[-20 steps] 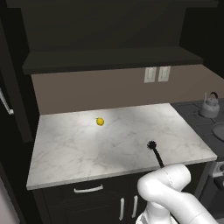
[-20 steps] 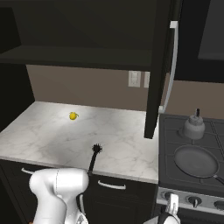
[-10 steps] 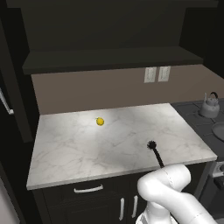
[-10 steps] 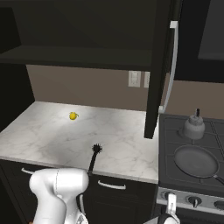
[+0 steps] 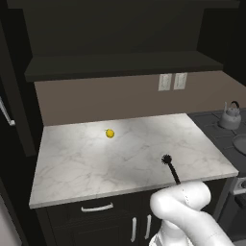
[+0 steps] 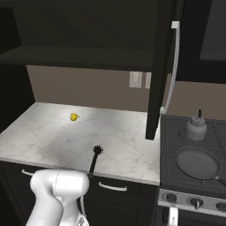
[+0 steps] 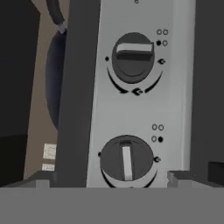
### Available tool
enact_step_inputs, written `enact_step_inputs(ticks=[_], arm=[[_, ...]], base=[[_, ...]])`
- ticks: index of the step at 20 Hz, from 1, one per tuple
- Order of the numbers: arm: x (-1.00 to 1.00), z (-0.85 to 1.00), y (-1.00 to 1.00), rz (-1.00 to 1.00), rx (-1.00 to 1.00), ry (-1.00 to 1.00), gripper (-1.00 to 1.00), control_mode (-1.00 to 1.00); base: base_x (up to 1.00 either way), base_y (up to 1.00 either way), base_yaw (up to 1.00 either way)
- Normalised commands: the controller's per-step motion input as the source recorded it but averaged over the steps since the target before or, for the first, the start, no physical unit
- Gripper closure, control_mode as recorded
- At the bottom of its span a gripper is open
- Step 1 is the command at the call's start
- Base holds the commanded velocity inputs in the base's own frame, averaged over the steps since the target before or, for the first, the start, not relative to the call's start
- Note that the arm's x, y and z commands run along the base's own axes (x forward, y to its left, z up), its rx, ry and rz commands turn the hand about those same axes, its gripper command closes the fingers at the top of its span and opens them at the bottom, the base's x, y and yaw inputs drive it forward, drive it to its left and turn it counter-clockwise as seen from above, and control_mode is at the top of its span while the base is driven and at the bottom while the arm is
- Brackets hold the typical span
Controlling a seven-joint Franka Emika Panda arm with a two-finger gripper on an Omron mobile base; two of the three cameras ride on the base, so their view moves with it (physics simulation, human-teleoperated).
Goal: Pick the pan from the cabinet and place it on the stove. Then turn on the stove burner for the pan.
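Note:
The dark grey pan (image 6: 197,162) lies flat on the stove (image 6: 170,132), on the near burner with its handle pointing right. In the hand view the pan (image 7: 53,83) shows as a dark oval past the stove's front edge. My gripper (image 7: 109,179) is open and faces the silver control panel. Its fingertips (image 7: 40,178) stand on either side of the lower knob (image 7: 126,159), whose bar is upright in this view. The upper knob (image 7: 133,57) has its bar turned sideways. From the right base the gripper (image 6: 172,215) hangs low before the stove front. The cabinet (image 6: 161,66) door stands open.
A silver kettle (image 6: 195,128) (image 5: 229,115) sits on the back burner behind the pan. On the marble counter (image 5: 86,163) lie a lemon (image 5: 110,133) (image 6: 73,117) and a black brush (image 5: 170,168) (image 6: 95,158) near the front edge. The open door overhangs the counter's right end.

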Motion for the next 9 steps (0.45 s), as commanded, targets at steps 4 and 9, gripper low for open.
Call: enact_step_inputs(ticks=[4,9], arm=[[-0.62,0.22,0.02,0.00,0.00,0.00,-1.00,-1.00],[-0.69,0.36,0.04,0.00,0.00,0.00,-1.00,-1.00]], base=[[0.00,0.00,0.00],[0.00,0.00,0.00]])
